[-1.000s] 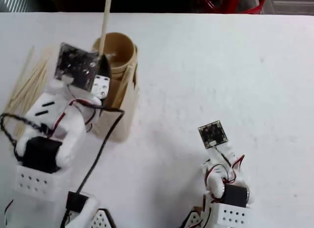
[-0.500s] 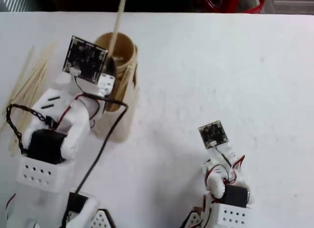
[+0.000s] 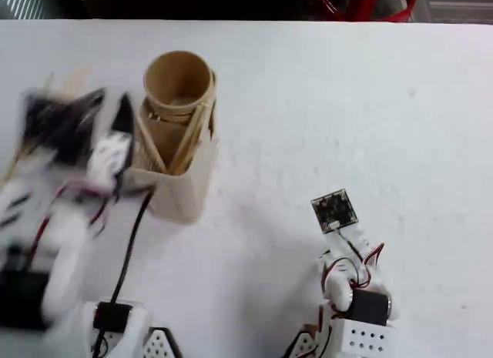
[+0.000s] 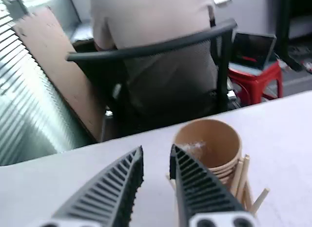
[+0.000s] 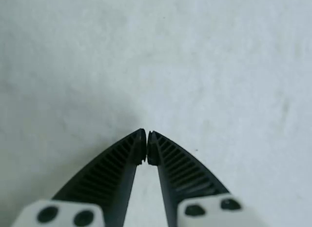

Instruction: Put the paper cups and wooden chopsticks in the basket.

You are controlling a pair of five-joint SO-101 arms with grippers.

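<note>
The stack of paper cups (image 3: 179, 79) stands inside the basket (image 3: 183, 195), several nested rims showing in the left wrist view, though their exact number cannot be told. Wooden chopsticks (image 3: 189, 136) lean in the basket beside the cups, at least four of them. A second ago the left arm held one chopstick upright over the cups. That stick is no longer in its claw, and the arm has swung away to the left of the basket, blurred by motion. The left gripper (image 4: 156, 153) now points toward the basket from just beside it, its jaws a narrow gap apart and holding nothing. More loose chopsticks (image 3: 68, 79) lie on the white table (image 3: 347, 104) beyond that arm, farther left of the basket. The right gripper (image 5: 146, 139) is well to the right of the basket, where it was before, with its tips pressed together over bare table. Its wrist carries one small circuit board (image 3: 333, 209), with print too small to read.
</note>
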